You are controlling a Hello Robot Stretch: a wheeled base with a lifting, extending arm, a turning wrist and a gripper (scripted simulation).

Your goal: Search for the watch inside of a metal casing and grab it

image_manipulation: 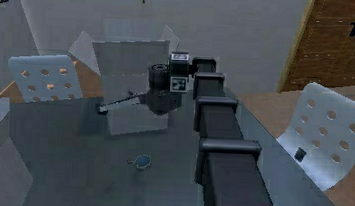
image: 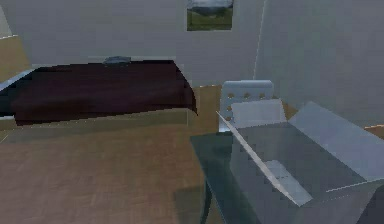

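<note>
On the dark tabletop [image_manipulation: 53, 156]: gripper [image_manipulation: 107, 108] hovering before grey box [image_manipulation: 132, 59], load I cannot tell; small bluish disc [image_manipulation: 143, 163], perhaps the watch, lying at seven o'clock. Approaching slowly seems best.

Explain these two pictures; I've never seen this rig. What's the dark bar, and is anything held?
It is a wheeled robot with one extending arm. The forward view looks ahead: a bed with a dark red cover, a white chair, and an open grey box on a dark table. The arm side view looks sideways: the dark bar is the arm, ending in the gripper, with the box behind it. A small round thing lies on the tabletop. Whether the gripper holds anything cannot be told.
</note>
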